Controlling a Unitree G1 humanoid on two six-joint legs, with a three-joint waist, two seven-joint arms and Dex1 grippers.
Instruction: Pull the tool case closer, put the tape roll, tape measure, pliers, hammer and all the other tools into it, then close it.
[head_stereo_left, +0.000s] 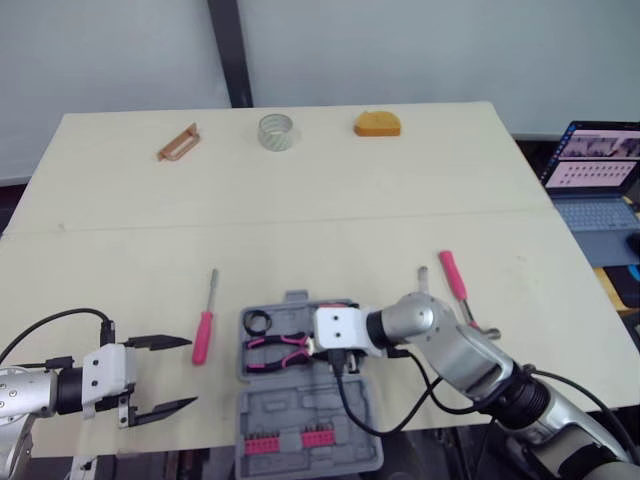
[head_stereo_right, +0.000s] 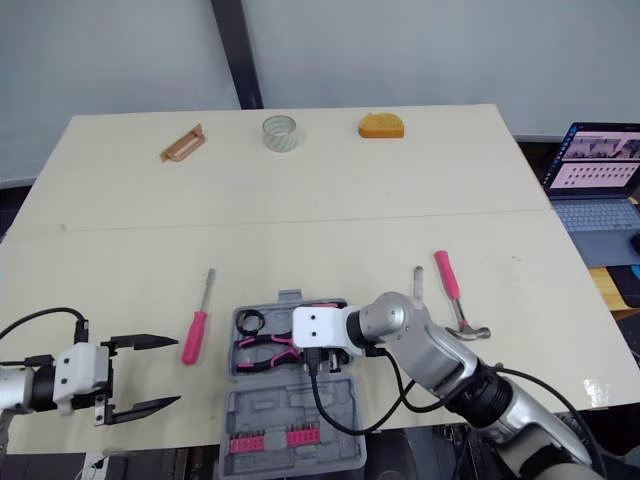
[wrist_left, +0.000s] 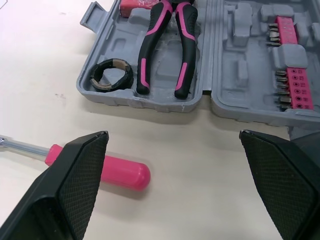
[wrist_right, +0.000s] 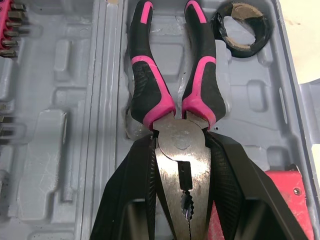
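The right gripper (wrist_right: 181, 144) is squeezing the metal head of the pliers (wrist_right: 145, 90). The pliers lie in the open tool case (head_stereo_left: 290, 412), beside a black tape roll (head_stereo_left: 258, 321). The left gripper (head_stereo_left: 191, 372) is open wide, near the pink screwdriver (head_stereo_left: 203, 336) on the counter (head_stereo_left: 300, 200).

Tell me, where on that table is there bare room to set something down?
The widest bare patch is the middle band of the table, between the far row (clear tape roll, yellow bread-shaped piece) and the screwdriver, tool case and hammer. The near edge is crowded: the right gripper grips the pliers inside the case, the left gripper hangs open beside the screwdriver.
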